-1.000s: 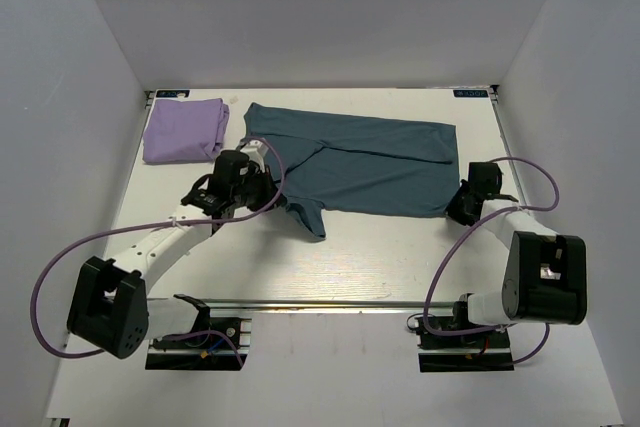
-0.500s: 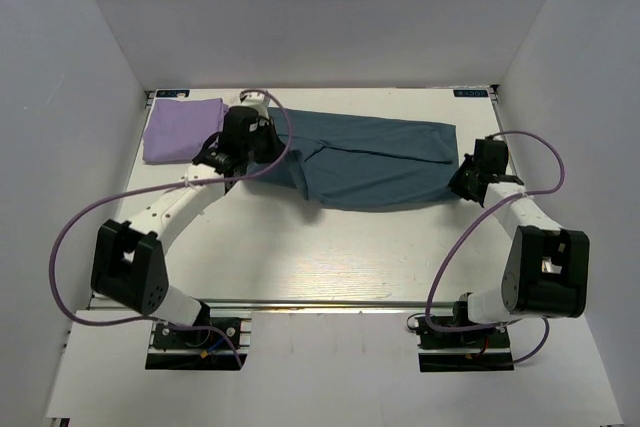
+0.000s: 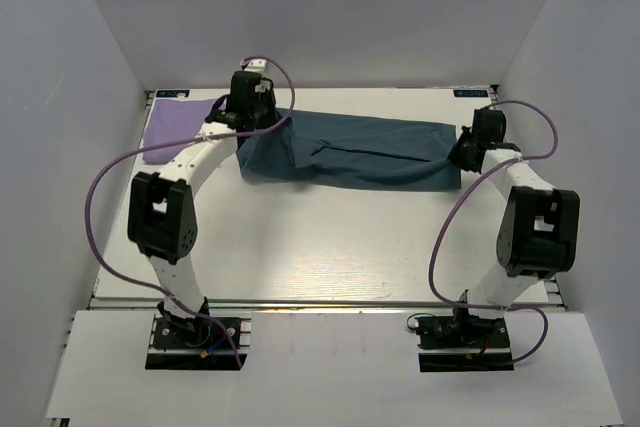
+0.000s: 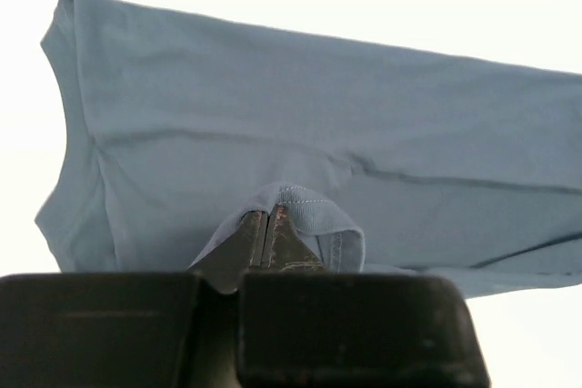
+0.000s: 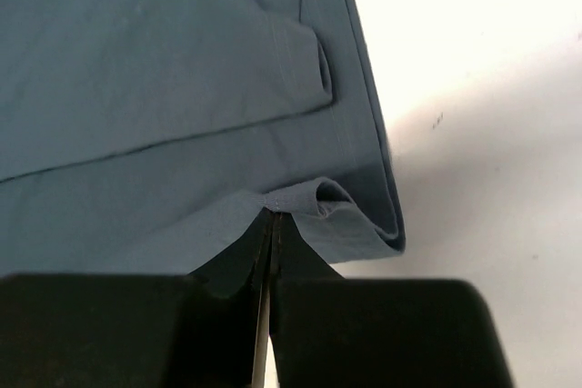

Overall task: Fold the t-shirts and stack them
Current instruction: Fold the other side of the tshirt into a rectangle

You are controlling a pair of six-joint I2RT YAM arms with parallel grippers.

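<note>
The dark slate-blue t-shirt lies folded lengthwise as a long strip across the back of the table. My left gripper is shut on its left hem edge at the far left. My right gripper is shut on its right edge at the far right. The cloth hangs doubled between them, and shows in the left wrist view and the right wrist view. The lavender t-shirt lies folded at the back left, beside the left gripper.
The white table has white walls close on the left, back and right. Purple cables loop from both arms over the table. The arm bases stand on a rail at the near edge.
Both grippers have carried the near edge of the blue shirt away from me toward the back edge. The loose sleeve near the middle still hangs by my left gripper.
</note>
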